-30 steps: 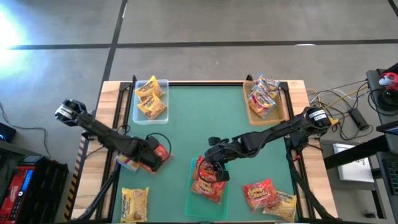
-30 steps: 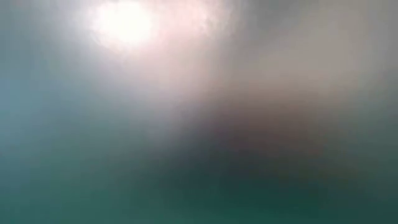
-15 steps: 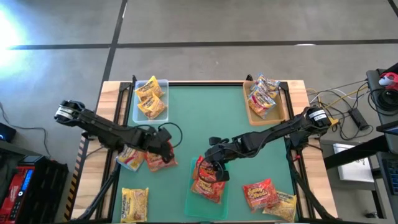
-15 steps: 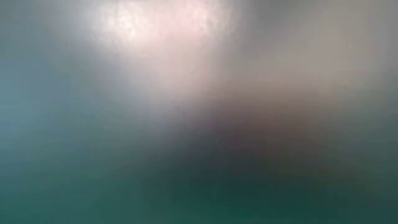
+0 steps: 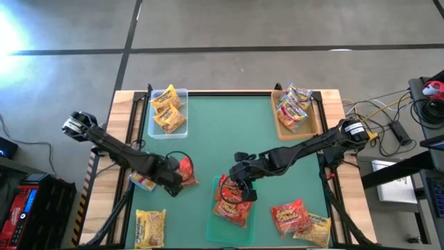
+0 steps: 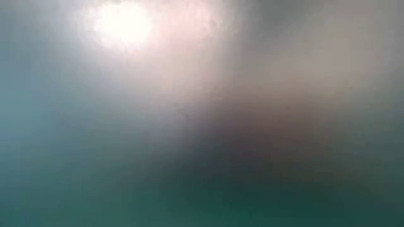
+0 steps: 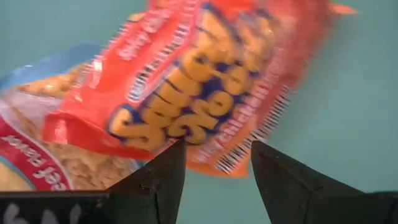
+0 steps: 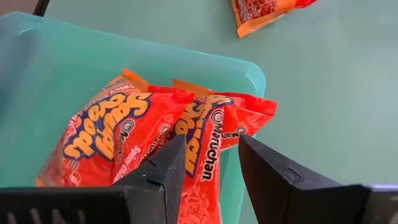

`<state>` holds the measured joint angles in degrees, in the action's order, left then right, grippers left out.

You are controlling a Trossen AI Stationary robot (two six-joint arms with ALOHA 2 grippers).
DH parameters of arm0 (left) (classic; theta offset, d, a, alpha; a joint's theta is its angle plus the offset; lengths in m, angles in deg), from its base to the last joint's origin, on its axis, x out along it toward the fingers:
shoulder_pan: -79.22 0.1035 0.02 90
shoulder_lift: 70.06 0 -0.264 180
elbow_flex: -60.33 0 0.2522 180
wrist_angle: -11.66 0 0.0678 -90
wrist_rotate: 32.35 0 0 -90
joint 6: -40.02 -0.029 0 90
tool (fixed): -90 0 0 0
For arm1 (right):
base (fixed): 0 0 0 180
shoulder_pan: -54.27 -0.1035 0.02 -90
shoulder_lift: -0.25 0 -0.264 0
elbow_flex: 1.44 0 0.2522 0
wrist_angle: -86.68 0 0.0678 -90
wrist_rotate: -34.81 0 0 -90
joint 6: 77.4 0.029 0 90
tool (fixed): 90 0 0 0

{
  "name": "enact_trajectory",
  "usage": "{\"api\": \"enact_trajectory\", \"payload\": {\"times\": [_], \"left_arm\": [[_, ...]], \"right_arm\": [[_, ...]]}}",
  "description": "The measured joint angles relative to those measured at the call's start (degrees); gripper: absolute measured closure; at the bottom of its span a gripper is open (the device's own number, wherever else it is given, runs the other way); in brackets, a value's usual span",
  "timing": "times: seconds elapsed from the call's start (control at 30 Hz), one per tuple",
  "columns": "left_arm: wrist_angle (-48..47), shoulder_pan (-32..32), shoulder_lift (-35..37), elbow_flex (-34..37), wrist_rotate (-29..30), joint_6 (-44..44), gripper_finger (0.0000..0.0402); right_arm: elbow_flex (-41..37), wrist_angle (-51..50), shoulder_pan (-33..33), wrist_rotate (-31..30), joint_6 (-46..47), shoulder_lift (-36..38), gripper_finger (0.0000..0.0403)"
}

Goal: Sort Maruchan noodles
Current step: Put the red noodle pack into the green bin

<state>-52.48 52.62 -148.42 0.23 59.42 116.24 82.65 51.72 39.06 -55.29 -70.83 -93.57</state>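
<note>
1. The left claw [image 5: 179,177] is placed at about 8 o'clock on the green counter [image 5: 229,132]; its fingers [image 7: 155,180] are parted, nothing clamped between them; a red-orange Maruchan packet [image 7: 205,87] lies just beyond the tips, overlapping a pale packet with a red label [image 7: 37,155].
2. The right claw [image 5: 239,187] is held at 6 o'clock over the green tray [image 8: 74,74]; its fingers [image 8: 158,177] stand apart above two red-orange packets [image 8: 155,137] lying inside; nothing is gripped.
3. Yellow packets [image 5: 168,110] are kept in the clear tray [image 5: 183,92] at 11 o'clock; pale packets [image 5: 293,107] in the brown tray [image 5: 280,128] at 1 o'clock.
4. A yellow packet [image 5: 150,228] lies at 7 o'clock; loose packets [image 5: 298,219] lie at 5 o'clock.
</note>
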Motion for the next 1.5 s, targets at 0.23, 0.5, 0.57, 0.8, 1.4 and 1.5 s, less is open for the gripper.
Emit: {"api": "enact_trajectory", "payload": {"times": [0.23, 0.5, 0.57, 0.8, 1.4, 1.5], "left_arm": [[0.4, 0.3, -4.2, 2.3, 0.6, -1.0, 0.0235], [5.7, 3.6, -6.5, 1.9, 8.5, -10.6, 0.0235], [8.4, 4.8, -6.6, 1.9, 10.6, -13.4, 0.0235], [19.8, 9.1, -8.7, 2.0, 15.7, -25.0, 0.0235], [47.4, 19.7, -18.9, 2.0, 22.8, -62.5, 0.0235], [50.4, 21.3, -19.8, 2.1, 24.8, -71.5, 0.0235]], "right_arm": [[0.0, -0.2, 1.0, -0.1, -0.7, 0.0, 0.0266], [0.1, -1.0, 2.0, -0.1, -0.3, 0.0, 0.0266], [0.1, -1.0, 2.1, -0.1, -0.1, 0.0, 0.0266], [0.2, -2.3, 2.0, 0.0, 1.6, 0.1, 0.0266], [3.8, -16.3, 3.3, -11.0, 0.9, 0.1, 0.0266], [4.1, -18.4, 3.6, -17.2, -1.5, 0.1, 0.0266]]}}
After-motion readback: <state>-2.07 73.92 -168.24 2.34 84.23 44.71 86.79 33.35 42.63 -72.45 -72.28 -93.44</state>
